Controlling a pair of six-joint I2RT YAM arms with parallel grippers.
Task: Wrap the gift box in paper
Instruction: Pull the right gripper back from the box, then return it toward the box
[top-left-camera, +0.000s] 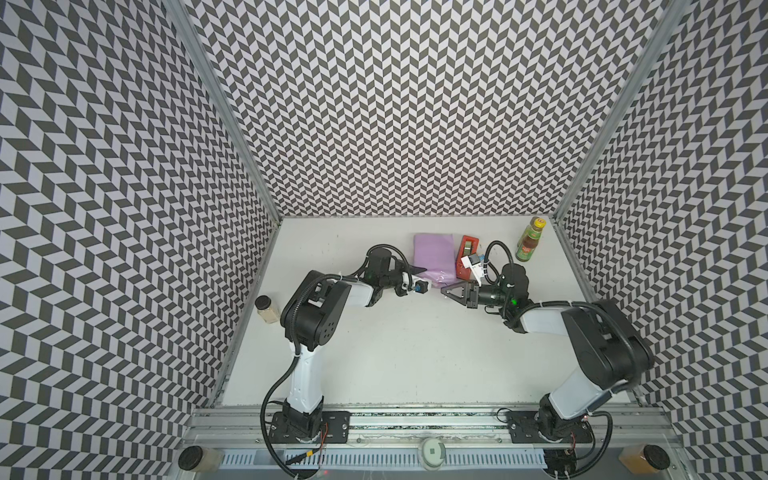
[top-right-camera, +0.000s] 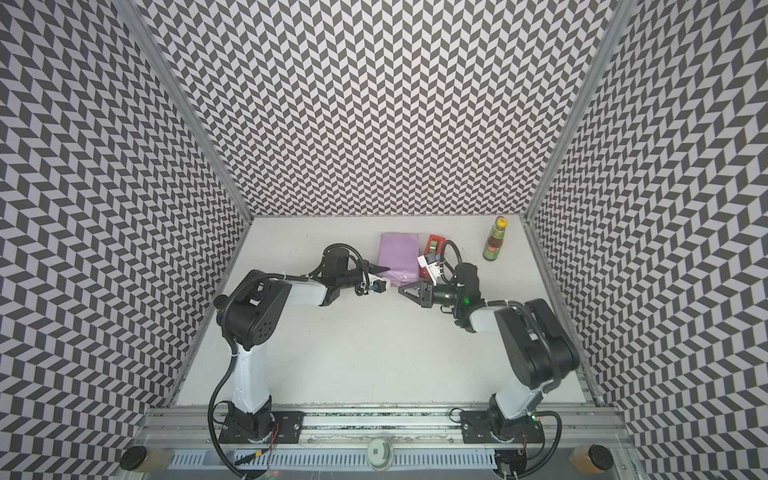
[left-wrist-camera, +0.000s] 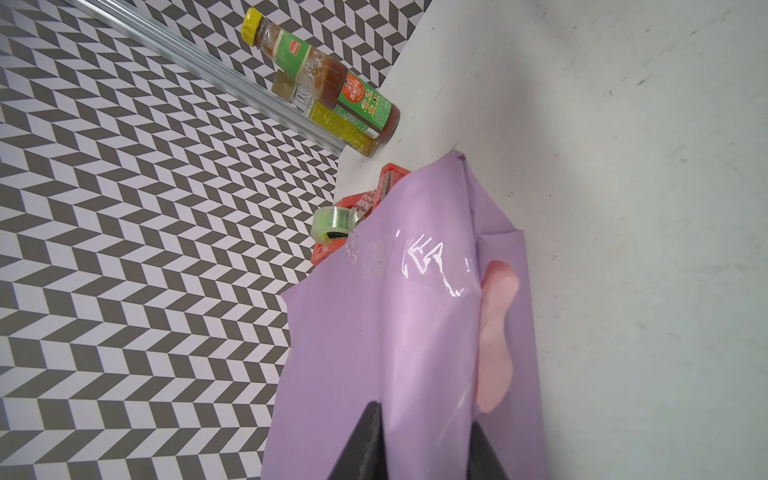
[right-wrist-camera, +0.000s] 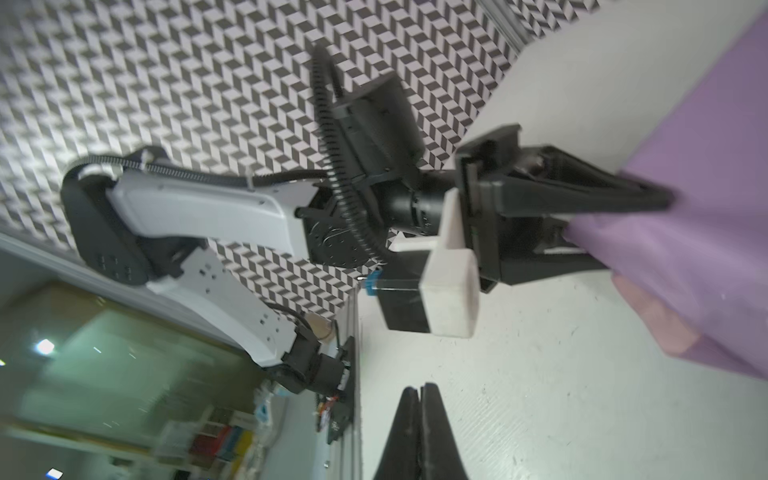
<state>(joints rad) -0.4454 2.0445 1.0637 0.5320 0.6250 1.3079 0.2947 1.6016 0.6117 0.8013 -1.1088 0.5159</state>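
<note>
1. Across the near half of the table (top-left-camera: 395, 353), we saw bare white surface between the two arms. The back was crowded: the paper (top-left-camera: 434, 257) lay folded, lilac side out, near the rear wall, with a red tape dispenser (top-left-camera: 464, 253) just beside it on the right.
2. Our left arm was stretched forward and inward. The left gripper (left-wrist-camera: 424, 440) was clamped on the paper's near left edge, one finger above and one below.
3. The right gripper (right-wrist-camera: 420, 395) pointed left, raised near the paper's front edge, jaws pressed together on nothing.
4. A sauce bottle (top-left-camera: 528, 243) of brown liquid stood upright in the back right corner, and a jar (top-left-camera: 266, 309) of pale contents stood by the left wall.
</note>
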